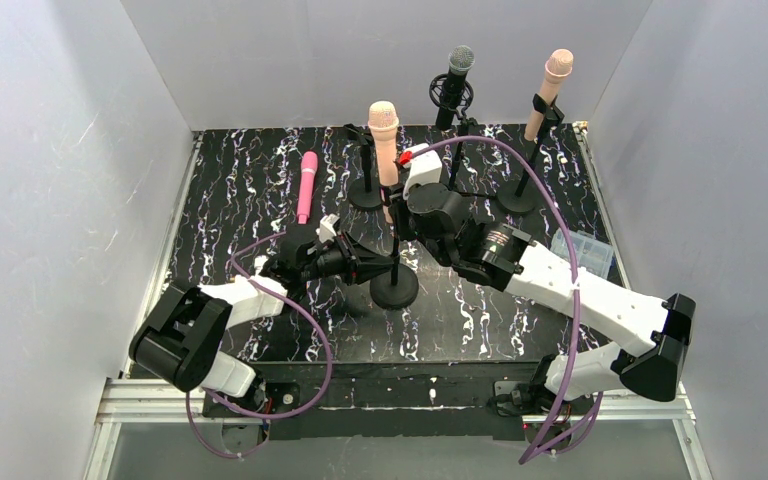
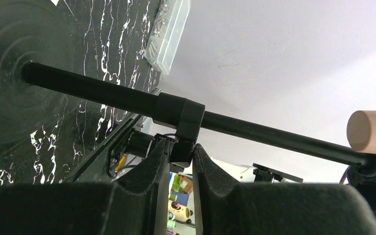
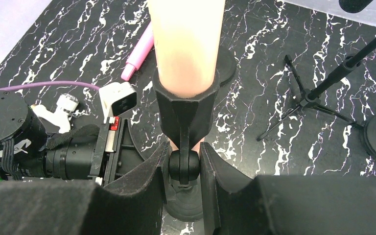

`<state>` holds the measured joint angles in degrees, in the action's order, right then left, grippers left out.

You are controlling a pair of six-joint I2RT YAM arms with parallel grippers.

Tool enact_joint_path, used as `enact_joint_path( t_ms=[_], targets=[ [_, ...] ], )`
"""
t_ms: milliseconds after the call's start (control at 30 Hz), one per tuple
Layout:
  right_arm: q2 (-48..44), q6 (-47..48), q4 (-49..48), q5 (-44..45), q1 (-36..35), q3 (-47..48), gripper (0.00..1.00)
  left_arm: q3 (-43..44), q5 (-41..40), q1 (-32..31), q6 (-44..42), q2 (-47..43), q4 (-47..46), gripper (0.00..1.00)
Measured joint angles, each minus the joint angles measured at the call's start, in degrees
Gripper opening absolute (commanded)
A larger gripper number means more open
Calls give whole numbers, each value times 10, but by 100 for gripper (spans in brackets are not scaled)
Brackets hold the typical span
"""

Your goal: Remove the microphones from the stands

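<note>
Your mic (image 1: 384, 138): peach body, mesh head, upright in black clip (image 3: 183, 105) on round-base stand (image 1: 394, 288), table ctr. L gripper (image 2: 181, 151) is pinched tight on the pole's collar (image 2: 180, 111). R gripper (image 3: 183, 165) is clamped narrow on the clip's joint under the mic. Only the top view shows the mesh head; R wrist crops it. Pink mic (image 1: 306, 186) lies flat at 10 o'clock.

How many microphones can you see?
4. The pink microphone lies on the table; the peach microphone sits in the near stand; the black microphone and second peach microphone stand behind it.
</note>
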<state>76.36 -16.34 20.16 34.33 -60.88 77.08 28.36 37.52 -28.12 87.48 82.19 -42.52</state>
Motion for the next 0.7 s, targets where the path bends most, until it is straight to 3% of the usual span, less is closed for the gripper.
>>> enact_joint_path(
  t_ms=[67, 200, 300, 500, 633, 700],
  targets=[
    [0, 0, -1, 0, 0, 0, 1, 0, 1, 1, -1, 0, -2, 10],
    [2, 1, -3, 0, 0, 0, 1, 7, 6, 3, -24, -1, 13, 42],
    [2, 2, -1, 2, 0, 1, 1, 14, 7, 13, -50, -2, 51, 56],
    [2, 3, 10, 2, 0, 6, 1, 59, -9, 25, -160, -10, 164, 71],
    [10, 7, 25, 1, 0, 19, 1, 127, -81, 25, -367, -90, 339, 71],
    [10, 10, 27, 0, 0, 21, 1, 138, -159, 12, -535, -169, 389, 68]
  ],
)
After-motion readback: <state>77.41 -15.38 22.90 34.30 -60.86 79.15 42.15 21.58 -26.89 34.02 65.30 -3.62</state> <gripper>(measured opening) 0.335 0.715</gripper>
